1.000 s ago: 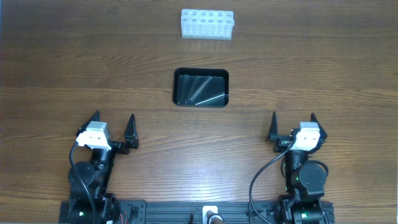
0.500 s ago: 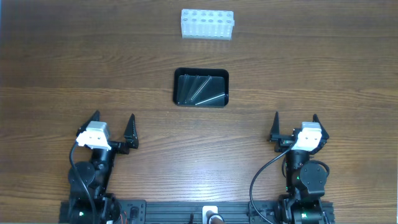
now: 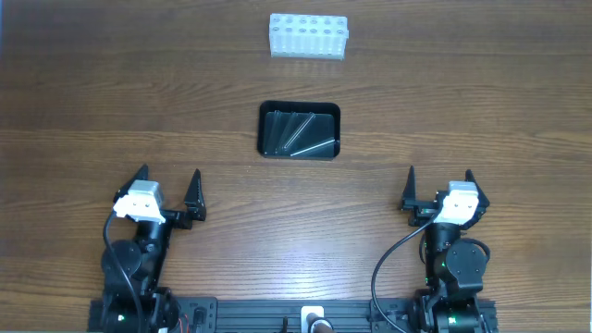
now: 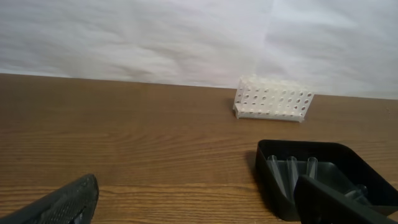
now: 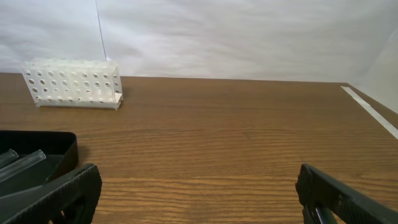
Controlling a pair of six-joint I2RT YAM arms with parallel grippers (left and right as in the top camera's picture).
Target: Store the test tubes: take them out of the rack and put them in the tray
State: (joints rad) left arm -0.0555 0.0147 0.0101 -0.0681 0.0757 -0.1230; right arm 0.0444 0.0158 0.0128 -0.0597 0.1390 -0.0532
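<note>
The left gripper [image 3: 169,176] is held well above the wooden table [image 3: 481,92], close in front of its own arm's base. Its two dark fingers [image 4: 68,202] are spread wide apart and nothing is between them. The right gripper [image 3: 437,176] is in the matching spot in front of the right arm's base, well apart from the left one. Its fingers [image 5: 342,199] are also released, spread wide, with bare wood between them.

Ahead of both grippers, between them and farther out on the table, lies a black rectangular tray [image 3: 300,105]. It is ahead and to the right of the left gripper, and ahead and to the left of the right gripper. It is near neither one. Inside the tray lie several clear test tubes [image 3: 301,129], on their sides and at slight angles to each other. In the left wrist view the tray's near wall [image 4: 305,147] shows with tube ends [image 4: 291,169] lined up behind it. In the right wrist view one corner of the tray [image 5: 43,138] shows with tubes [image 5: 22,163] inside.

Farther out than the tray, and apart from it, stands a white test tube rack [image 3: 309,36], upright, near the far edge of the table. Its side is dotted with round holes [image 4: 272,99]. The right wrist view shows the rack [image 5: 73,84] against a white backdrop [image 5: 249,37]. A pale strip [image 5: 367,109] runs along the table to the right gripper's right.
</note>
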